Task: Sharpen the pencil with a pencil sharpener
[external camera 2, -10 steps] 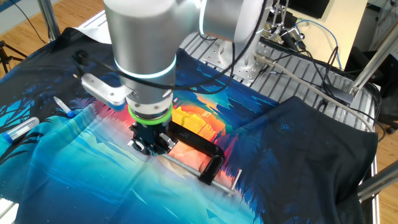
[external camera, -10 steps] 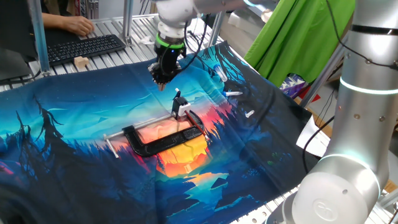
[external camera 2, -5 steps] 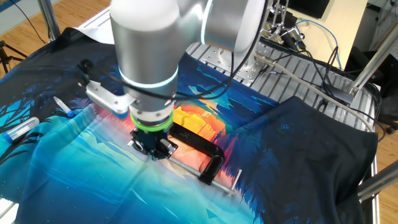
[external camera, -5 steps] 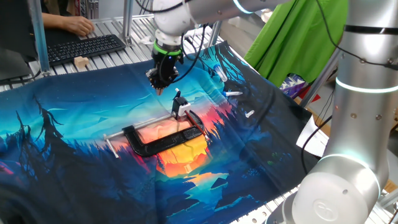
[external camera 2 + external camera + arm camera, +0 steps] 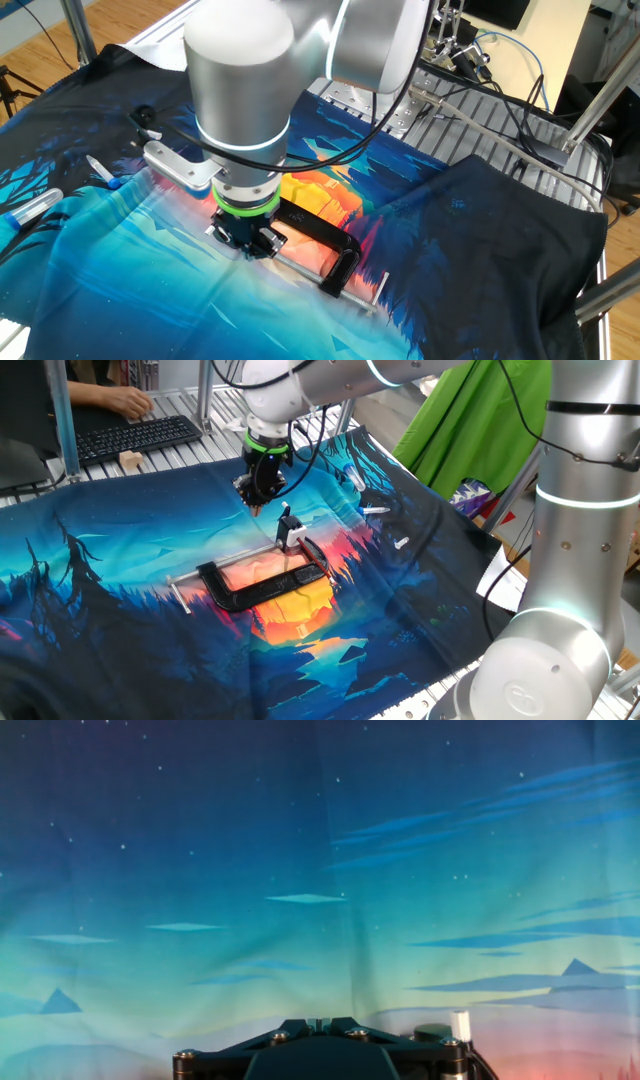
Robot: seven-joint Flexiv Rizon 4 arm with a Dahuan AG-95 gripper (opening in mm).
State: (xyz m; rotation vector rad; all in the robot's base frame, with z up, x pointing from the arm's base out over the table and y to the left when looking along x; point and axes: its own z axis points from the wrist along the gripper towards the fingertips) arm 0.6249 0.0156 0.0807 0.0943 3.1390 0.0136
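Three views, going one at a time.

One fixed view: seeing the gripper (image 5: 257, 500) hovering above the cloth (image 5: 120, 580), toward the counter's far edge, just beyond the clamp (image 5: 262, 588). Not resolving the jaw gap or any load from here, so cannot tell. Reading the pencil sharpener (image 5: 293, 539) as the whitish block sitting at the clamp's far end, mid-counter. Taking the thin red stick lying at a slant out of it as the pencil (image 5: 286, 517), apparently seated in the sharpener, clear of the gripper.

The other fixed view: watching the arm's wrist blocking most of it. Seeing the gripper (image 5: 250, 240) low over the cloth beside the clamp (image 5: 330, 250); sharpener and pencil hidden.

Hand view: getting cloth (image 5: 320, 870) and the hand's housing at the bottom edge; closed fingertips just in shot.

Handling, judging only: expecting a light, stiff, thin, snappable pencil, prone to slipping when twisted. Suggesting pinching the upper shaft squarely, keeping it on axis with the sharpener, and avoiding side load.
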